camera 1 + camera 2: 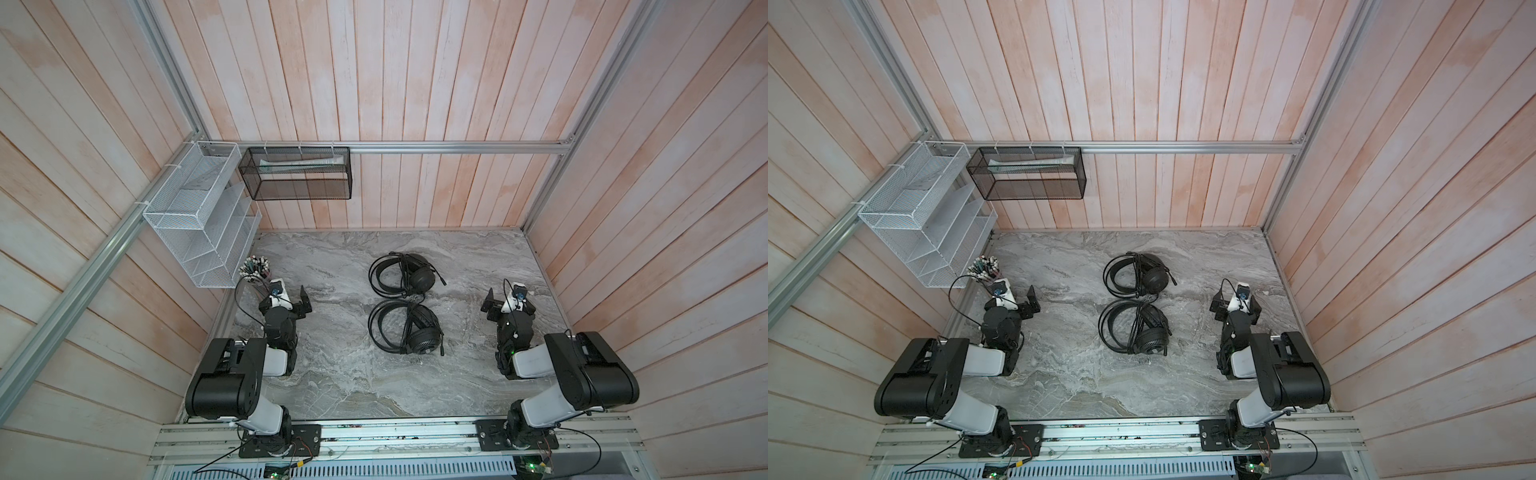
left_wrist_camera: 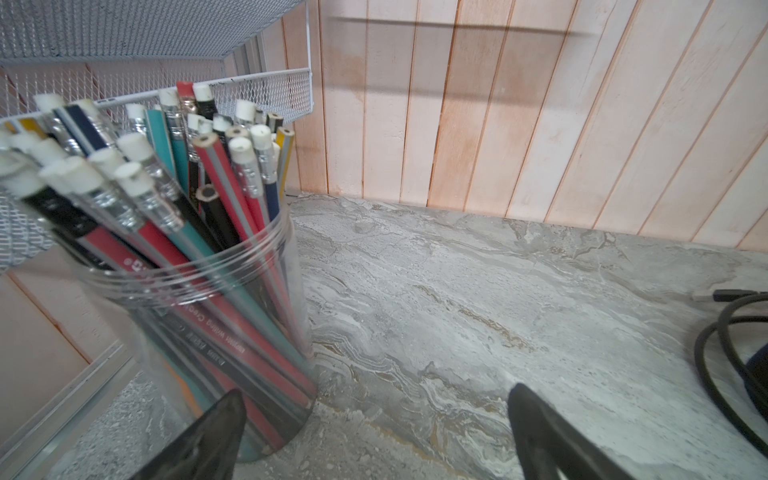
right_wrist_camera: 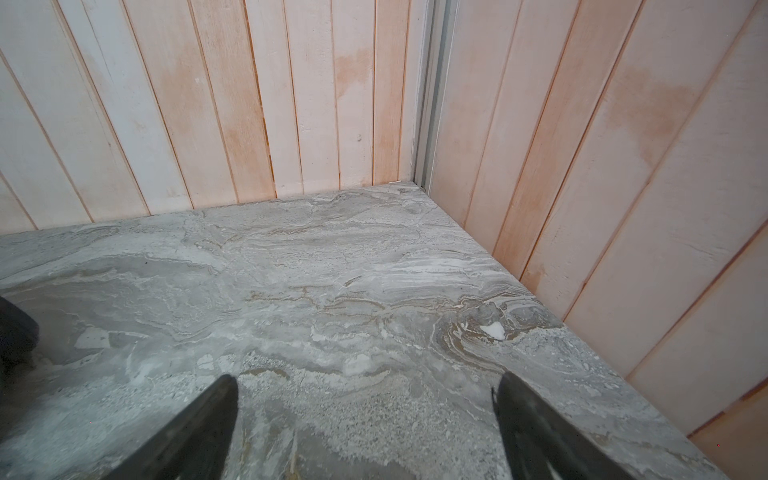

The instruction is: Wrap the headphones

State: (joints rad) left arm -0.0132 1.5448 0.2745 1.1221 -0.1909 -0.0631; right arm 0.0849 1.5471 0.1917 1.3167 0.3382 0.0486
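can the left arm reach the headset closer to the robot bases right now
Probably yes: the left gripper is open, and only bare marble table lies between it and that headset.

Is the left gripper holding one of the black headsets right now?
No, in the left wrist view the left gripper stands open over the grey marble tabletop, near the clear plastic jar of pencils.

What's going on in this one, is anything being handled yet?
Nothing is being handled. The far headset and the near headset lie one behind the other in the middle of the table, untouched. The left end effector and the right end effector are both open and empty, one on each side of the pair and apart from it. A jar of pencils stands beside the left one.
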